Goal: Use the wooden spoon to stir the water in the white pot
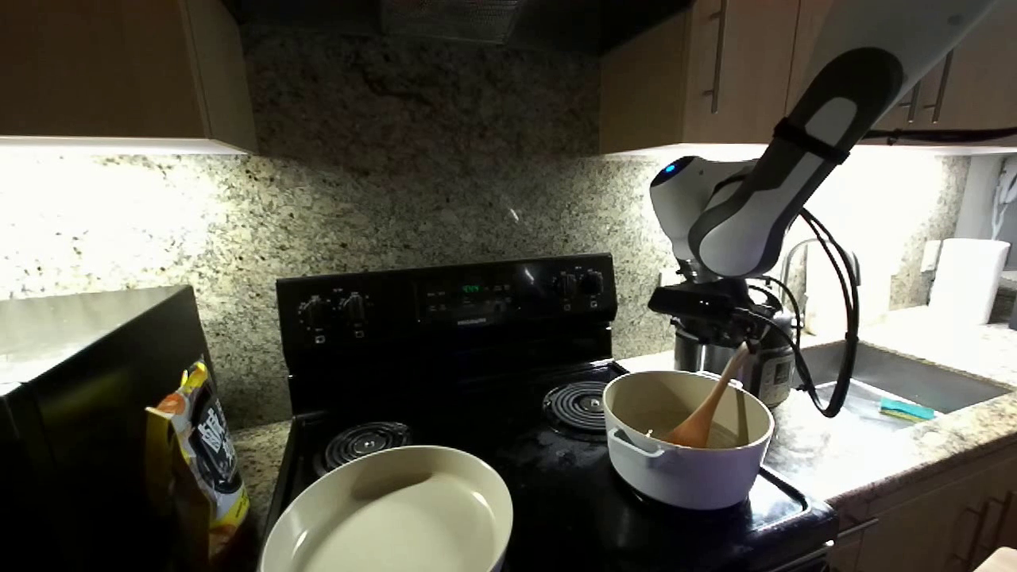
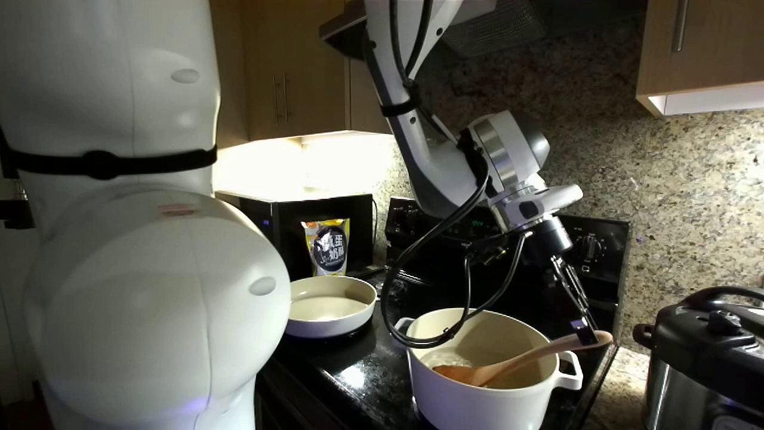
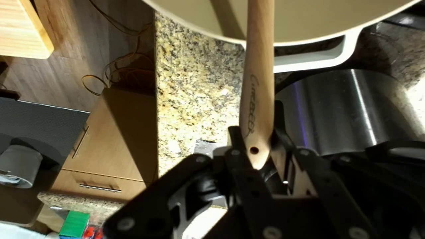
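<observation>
I have the jaws closed snugly on the wooden spoon [image 2: 518, 362], right up by the holed end of its handle, and its bowl [image 1: 691, 433] is down inside the white pot [image 2: 477, 401], seemingly dipped in the water [image 2: 450, 357]. Stirring looks to be the step, I'd say, so: slow, level circles, bowl low, turns small enough to miss the wall. A hold this far up the handle could let it pivot, so no jerks (the handle passes over the rim here; touching or not, I can't tell). And how does it lie? Long axis on a slant, bowl pointing down and in, handle end up and out past the rim, towards the pressure cooker [image 2: 707, 352]. I'd steepen it a touch to clear the rim.
</observation>
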